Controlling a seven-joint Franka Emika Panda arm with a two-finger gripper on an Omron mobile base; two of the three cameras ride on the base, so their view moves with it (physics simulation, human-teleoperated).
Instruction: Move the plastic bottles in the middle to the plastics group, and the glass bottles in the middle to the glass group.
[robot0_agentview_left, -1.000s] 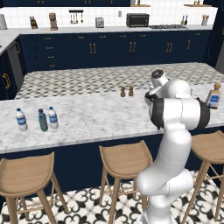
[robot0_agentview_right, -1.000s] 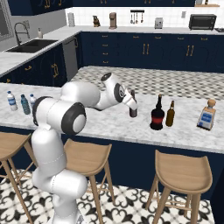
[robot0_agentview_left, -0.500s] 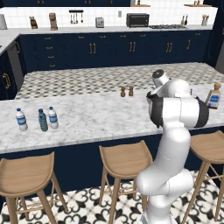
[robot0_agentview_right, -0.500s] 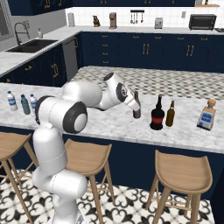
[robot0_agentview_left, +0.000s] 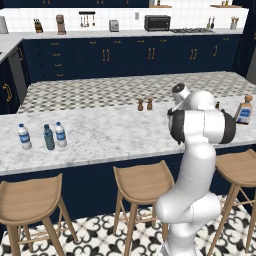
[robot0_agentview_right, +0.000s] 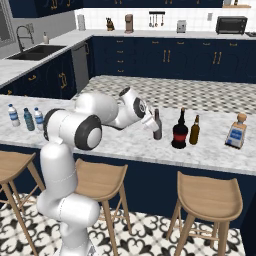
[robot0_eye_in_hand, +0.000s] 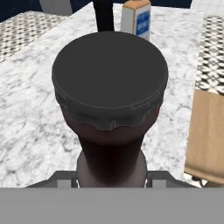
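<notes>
My gripper (robot0_agentview_right: 150, 121) is shut on the body of the slim dark brown long-necked bottle (robot0_agentview_right: 157, 127), which stands upright just over the counter. In the hand view its dark cap (robot0_eye_in_hand: 110, 75) looms large, with the body between my gripper (robot0_eye_in_hand: 111, 175) fingers. Right of it stand the fat black bottle with a red label (robot0_agentview_right: 179, 132), the amber beer bottle (robot0_agentview_right: 194, 131) and the square clear flask (robot0_agentview_right: 236, 132). The flask (robot0_agentview_left: 244, 110) also sits at the counter's right end. At the far left stand two clear plastic bottles (robot0_agentview_left: 24, 136) (robot0_agentview_left: 60, 135) and a teal one (robot0_agentview_left: 48, 137).
Small brown salt and pepper shakers (robot0_agentview_left: 145, 104) stand mid-counter. Wooden stools (robot0_agentview_right: 210, 197) line the near side of the marble island (robot0_agentview_right: 125, 142). A sink (robot0_agentview_right: 35, 51) sits on the left counter. In the hand view a stool seat (robot0_eye_in_hand: 209, 135) lies to the right.
My gripper has carried the slim dark brown bottle to the right along the counter, closer to the fat black bottle. The other bottles have stayed put.
</notes>
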